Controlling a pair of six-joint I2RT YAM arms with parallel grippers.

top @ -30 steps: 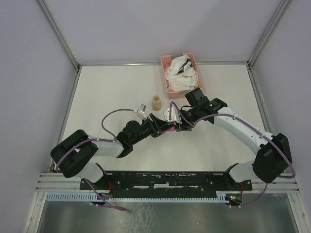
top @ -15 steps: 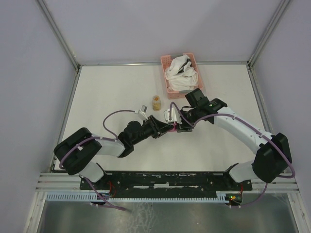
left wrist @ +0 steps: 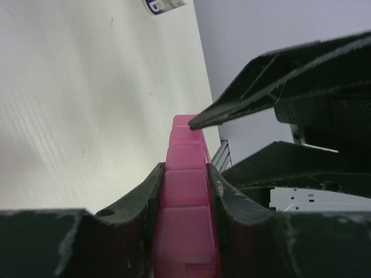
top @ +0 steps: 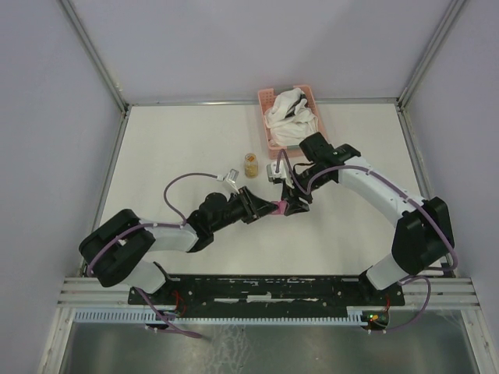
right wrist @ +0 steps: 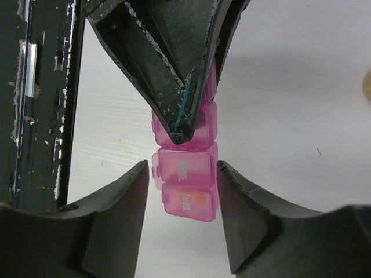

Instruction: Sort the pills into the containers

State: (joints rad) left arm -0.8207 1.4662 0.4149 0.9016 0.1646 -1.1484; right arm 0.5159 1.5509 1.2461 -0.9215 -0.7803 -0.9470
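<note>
The containers are a short magenta-pink strip box (top: 277, 207) held off the table at mid-table. My left gripper (top: 267, 207) is shut on its long sides; the left wrist view has the box (left wrist: 185, 191) squeezed between both fingers (left wrist: 145, 197). My right gripper (top: 290, 202) meets it from the right. In the right wrist view its open jaws straddle the box's free end (right wrist: 186, 179), with a small gap on each side and the lid marked "Tues." nearest. The pills show as an amber mass in a small clear jar (top: 251, 164) standing behind the grippers.
A pink lattice basket (top: 267, 142) with white cloth stands at the back right of the table. The white camera mount on my left wrist shows just left of the jar. Both arms reach in over the table's near half.
My left gripper has closed onto the pink box. The right arm has swung its wrist back and inward, and its jaws have widened slightly around the box's end.
</note>
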